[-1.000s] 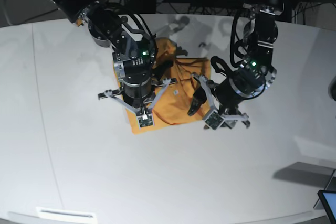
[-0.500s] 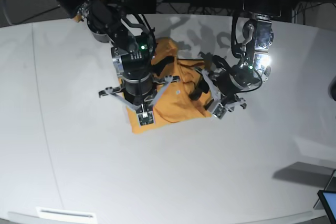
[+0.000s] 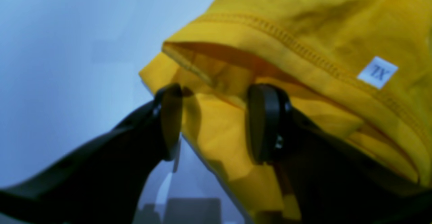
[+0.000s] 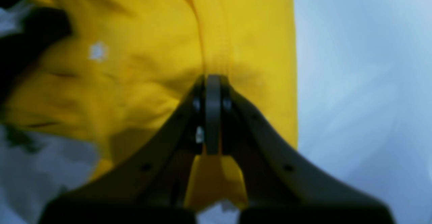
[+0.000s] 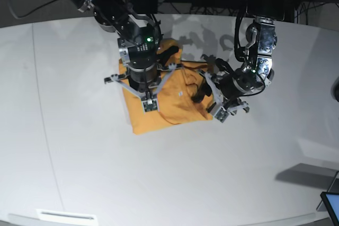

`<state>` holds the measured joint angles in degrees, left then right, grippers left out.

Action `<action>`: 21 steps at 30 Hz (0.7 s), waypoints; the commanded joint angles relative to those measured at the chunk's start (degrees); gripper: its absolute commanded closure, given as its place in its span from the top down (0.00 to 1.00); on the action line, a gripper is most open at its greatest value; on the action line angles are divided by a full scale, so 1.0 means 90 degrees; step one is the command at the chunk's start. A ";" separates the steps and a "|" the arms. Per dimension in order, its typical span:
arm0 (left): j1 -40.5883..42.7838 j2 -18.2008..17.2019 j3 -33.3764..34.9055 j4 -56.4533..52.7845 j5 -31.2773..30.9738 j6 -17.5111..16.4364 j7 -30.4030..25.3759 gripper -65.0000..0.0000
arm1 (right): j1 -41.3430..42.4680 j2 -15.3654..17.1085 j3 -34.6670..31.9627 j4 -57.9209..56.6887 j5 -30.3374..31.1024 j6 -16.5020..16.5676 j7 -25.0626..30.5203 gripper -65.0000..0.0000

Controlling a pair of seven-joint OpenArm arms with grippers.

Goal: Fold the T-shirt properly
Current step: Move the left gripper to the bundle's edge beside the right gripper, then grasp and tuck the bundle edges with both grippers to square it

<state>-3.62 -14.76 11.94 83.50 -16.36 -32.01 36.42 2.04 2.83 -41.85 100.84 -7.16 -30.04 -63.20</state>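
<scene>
Two robot arms reach from the far side over a pale, rounded counter (image 5: 79, 168), meeting above a single garment. The T-shirt (image 5: 169, 104) is plain orange-yellow and lies bunched, partly folded, in the middle of the counter toward its far edge.

The right arm's tool (image 4: 212, 112) sits over the left part of the shirt in the overhead view. Its wrist camera shows the two dark fingers pressed tightly together, hovering over the yellow cloth; a seam runs away from the tips across the fabric. To the right of that cloth in this close view is bare grey-blue counter.

The left arm's tool (image 3: 211, 122) is at the shirt's right edge in the overhead view, tilted low toward the cloth. Its wrist camera shows its fingers spread apart, one rounded black pad (image 3: 266, 126) on the fabric side and the other at the counter side, with a layer of the shirt's folded edge lying in the gap between them. Whether either pad touches the cloth cannot be told. Above the pads a stitched hem opens like a pocket, and a tiny white tag (image 3: 377, 72) with dark lettering sits on the hem to the right.

Dark cables and equipment crowd the far background beyond the counter.
</scene>
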 commanded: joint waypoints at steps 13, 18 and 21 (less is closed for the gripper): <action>-0.0043 -0.0220 -0.0033 0.0172 0.0211 0.0055 0.0168 0.48 | 0.0100 -0.0104 0.0356 -0.0513 0.0781 0.0217 0.1078 0.00; 0.0075 -0.0357 -0.0258 0.1003 0.0191 0.0055 0.0217 0.48 | 0.0169 -0.0134 0.0327 0.0190 0.0361 -0.0066 0.0297 0.00; 0.0104 -0.0347 -0.0658 0.1471 0.0172 0.0055 0.0568 0.48 | 0.0169 -0.0134 0.0317 0.0659 0.0136 -0.0086 0.0053 0.00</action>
<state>-1.72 -17.54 6.13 95.66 -13.93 -31.66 42.96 2.66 2.07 -39.00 105.95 -5.37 -30.72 -63.35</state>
